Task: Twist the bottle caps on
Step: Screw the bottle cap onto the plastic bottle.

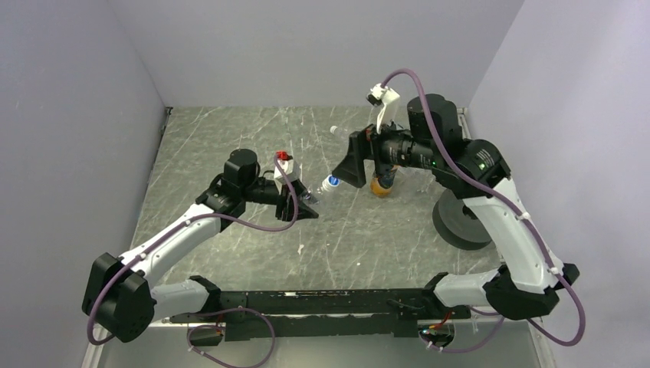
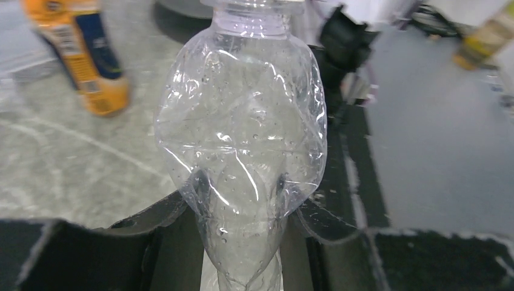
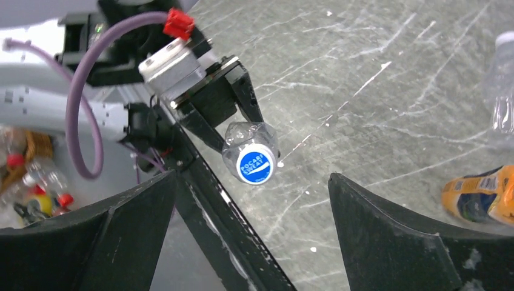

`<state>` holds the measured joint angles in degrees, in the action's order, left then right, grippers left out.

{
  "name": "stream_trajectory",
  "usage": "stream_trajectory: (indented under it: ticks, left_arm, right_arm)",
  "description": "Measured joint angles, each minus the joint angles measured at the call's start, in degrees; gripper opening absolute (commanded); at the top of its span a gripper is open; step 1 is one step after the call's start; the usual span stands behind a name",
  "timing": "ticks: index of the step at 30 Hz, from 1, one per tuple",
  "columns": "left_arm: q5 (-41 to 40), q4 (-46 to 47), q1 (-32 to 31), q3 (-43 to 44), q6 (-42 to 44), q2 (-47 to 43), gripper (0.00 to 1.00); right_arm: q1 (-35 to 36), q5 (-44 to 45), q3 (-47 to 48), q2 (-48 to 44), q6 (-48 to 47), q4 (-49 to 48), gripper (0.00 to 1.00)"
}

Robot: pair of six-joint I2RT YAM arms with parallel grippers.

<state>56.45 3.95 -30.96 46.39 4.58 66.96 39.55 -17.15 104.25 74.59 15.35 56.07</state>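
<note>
Left gripper (image 1: 305, 205) clamps the crumpled clear bottle (image 2: 242, 139), long axis aimed straight at the right gripper (image 1: 349, 169), jaws gaping wide just off the blue-topped cap (image 3: 253, 165) (seemingly seated on the neck).

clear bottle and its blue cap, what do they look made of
Clear bottle: thin transparent plastic with a glossy finish. Its wall is dented and creased, with sharp glints and small droplets inside.
Blue cap: probably a harder, opaque plastic, smooth and slightly shiny. It has a solid blue top with white printed lettering and a pale rim, and nothing shows through it.
</note>
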Motion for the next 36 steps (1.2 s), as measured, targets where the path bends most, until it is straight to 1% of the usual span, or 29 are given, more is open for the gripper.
stream_trajectory:
  ticks: [1,3,6,11,17,26,36]
  left_arm:
    - [2.93,-0.79,0.02,0.17,-0.68,0.13,0.00]
    - [7.63,-2.05,0.02,0.55,-1.46,0.52,0.00]
    - [12.87,-3.61,0.02,1.38,-2.54,1.51,0.00]
    - [17.92,-6.32,0.04,2.51,-2.78,2.80,0.00]
    - [20.22,-7.67,0.04,2.51,-3.30,3.19,0.00]
    - [20.79,-8.13,0.04,2.51,-3.74,3.19,0.00]
    - [21.38,-8.55,0.04,2.51,-3.74,3.19,0.00]
  right_arm:
    - [0.13,-1.18,-0.20,-0.90,-1.70,0.44,0.92]
    - [0.61,-3.28,-0.39,-1.86,-4.72,1.27,0.85]
    - [1.46,-5.90,-0.42,-1.62,-8.33,2.60,0.74]
    - [5.03,-7.45,-0.37,0.44,-11.39,4.85,0.69]
    - [9.14,-6.95,-0.11,3.58,-12.94,7.45,0.61]
    - [9.70,-4.72,0.83,4.48,-13.42,8.87,0.50]
    - [11.06,-2.54,1.18,4.92,-13.42,9.18,0.42]
